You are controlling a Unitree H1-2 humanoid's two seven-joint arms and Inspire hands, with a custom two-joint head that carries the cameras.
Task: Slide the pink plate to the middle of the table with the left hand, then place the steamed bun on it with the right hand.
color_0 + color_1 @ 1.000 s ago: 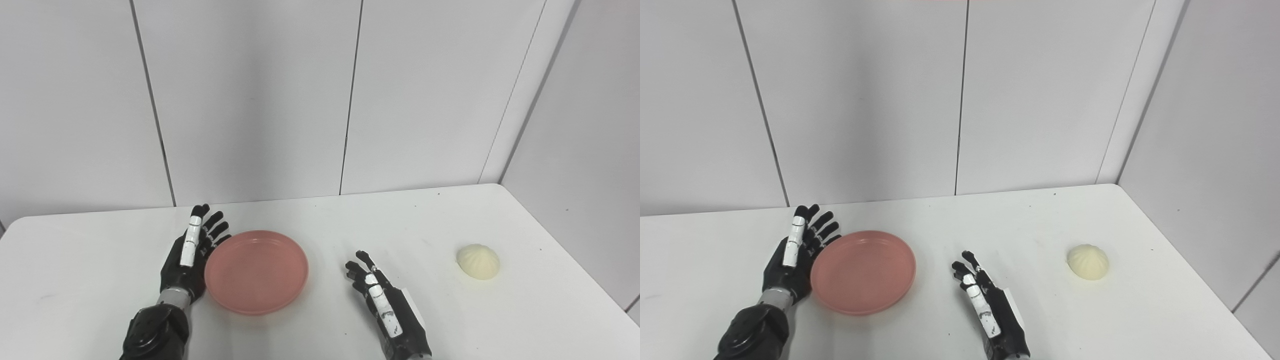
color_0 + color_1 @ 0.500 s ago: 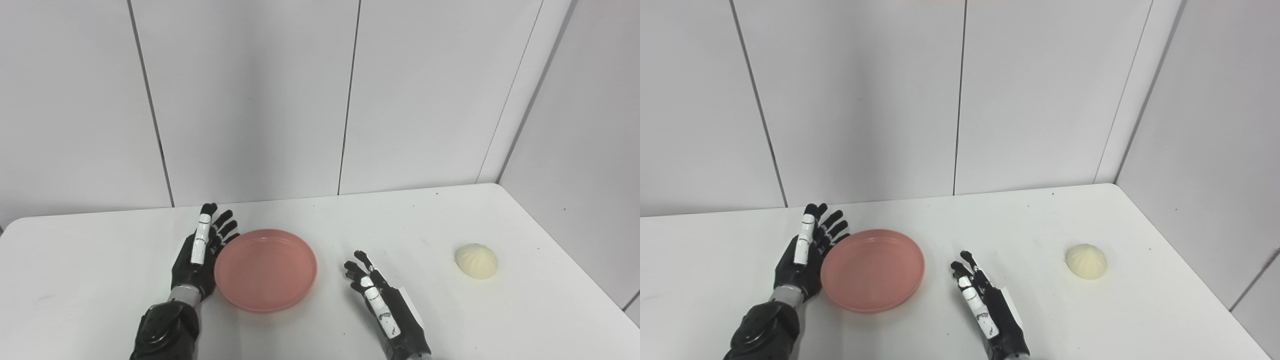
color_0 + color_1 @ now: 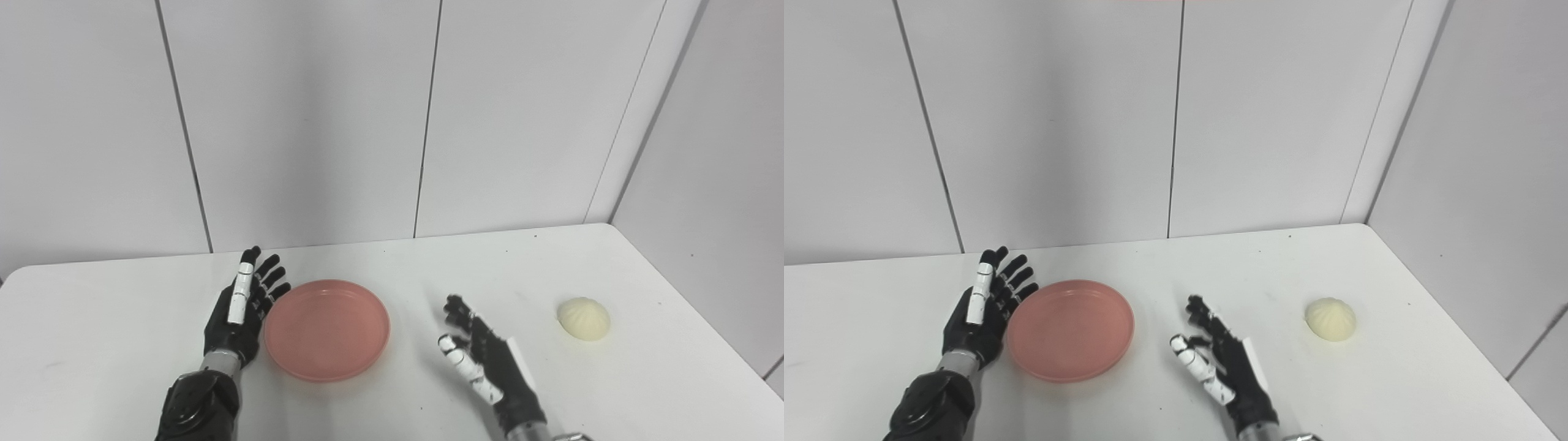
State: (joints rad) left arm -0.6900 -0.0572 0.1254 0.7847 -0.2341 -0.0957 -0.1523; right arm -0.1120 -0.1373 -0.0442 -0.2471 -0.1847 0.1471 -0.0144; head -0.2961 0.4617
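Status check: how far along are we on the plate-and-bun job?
Done, or nearly: the pink plate sits near the middle of the table, with the left hand open beside its left rim. In hand: nothing is held; the right hand is open, between plate and steamed bun. Left: the bun lies untouched on the table's right side and must be picked up and set on the plate.
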